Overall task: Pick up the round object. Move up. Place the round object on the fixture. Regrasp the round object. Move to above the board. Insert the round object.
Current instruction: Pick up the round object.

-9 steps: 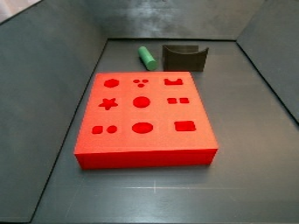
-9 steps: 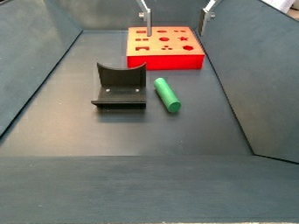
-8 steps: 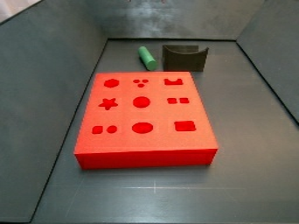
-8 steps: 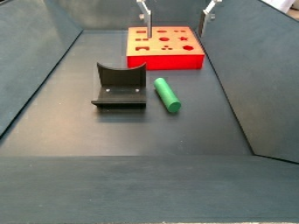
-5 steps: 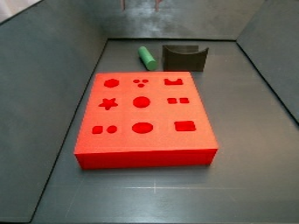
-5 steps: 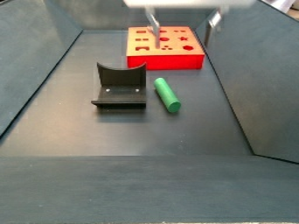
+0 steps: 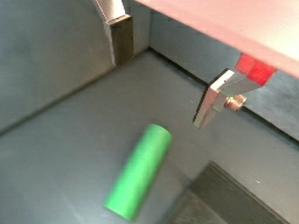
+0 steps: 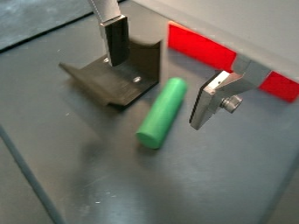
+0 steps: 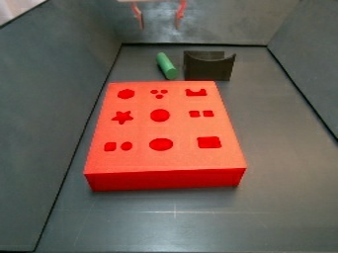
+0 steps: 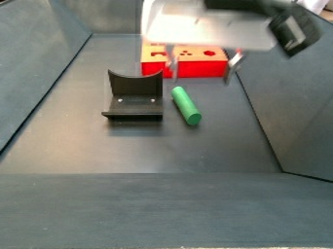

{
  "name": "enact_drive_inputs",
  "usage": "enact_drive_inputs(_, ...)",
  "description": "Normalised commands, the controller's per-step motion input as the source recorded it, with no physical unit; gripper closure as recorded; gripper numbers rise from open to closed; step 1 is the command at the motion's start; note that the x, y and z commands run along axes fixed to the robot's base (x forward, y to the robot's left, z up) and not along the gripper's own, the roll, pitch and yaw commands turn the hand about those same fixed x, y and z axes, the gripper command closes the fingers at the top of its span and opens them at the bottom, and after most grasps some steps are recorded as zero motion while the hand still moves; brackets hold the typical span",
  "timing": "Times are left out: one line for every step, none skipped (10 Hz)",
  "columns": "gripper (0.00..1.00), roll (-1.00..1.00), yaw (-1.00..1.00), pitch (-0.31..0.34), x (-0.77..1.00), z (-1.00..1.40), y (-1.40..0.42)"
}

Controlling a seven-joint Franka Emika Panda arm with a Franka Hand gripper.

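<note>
Hovering my two-finger gripper (image 8: 162, 68) above the floor of the bin right now, jaws spread wide with nothing between them. In both wrist views the flat silver fingers (image 7: 121, 37) sit well apart, which makes sense to me: I want the gap ready to straddle the piece, not clip it.

My target, the small smooth green cylindrical peg (image 10: 186, 105), lies flat on its side on the dark floor near the middle of a side view, untouched. It sits just beside the little dark grey-black notched fixture (image 10: 132, 97), on the side away from the left wall, apparently not touching it. In a wrist view the peg (image 8: 163, 112) lies in the lower middle of the frame, roughly under the open gap, so the line-up looks decent.

The large flat red board with shaped cut-outs (image 9: 162, 134) fills the centre of a side view, and the peg (image 9: 166, 65) is a green sliver behind it at upper centre. Only a blurry bit of the gripper (image 9: 158, 12) shows at the top edge there.

My read: pick-up isn't done yet. Since the peg is lying down, it could roll if one finger touches first, so I'd want both pads closing evenly across it.
</note>
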Motion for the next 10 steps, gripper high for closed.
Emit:
enact_drive_inputs(0.0, 0.13, 0.0, -0.011, 0.85, -0.91, 0.08)
enact_drive_inputs(0.0, 0.2, 0.0, -0.053, 0.46, -0.8, 0.0)
enact_drive_inputs(0.0, 0.24, 0.0, -0.091, 0.41, -0.72, -0.08)
enact_drive_inputs(0.0, 0.23, 0.0, -0.097, 0.37, -0.73, -0.08)
enact_drive_inputs(0.0, 0.24, 0.01, -0.12, 0.12, -0.74, -0.27)
enact_drive_inputs(0.0, 0.27, 0.06, -0.161, 0.0, -0.71, -0.43)
enact_drive_inputs(0.0, 0.21, 0.0, -0.299, -0.35, -0.59, -0.48)
enact_drive_inputs(0.0, 0.0, -0.03, -0.314, -0.52, -0.13, -0.03)
enact_drive_inputs(0.0, -0.12, -0.13, -0.251, -0.55, 0.22, 0.02)
enact_drive_inputs(0.0, -0.01, -0.09, -0.211, -0.48, 0.1, 0.0)
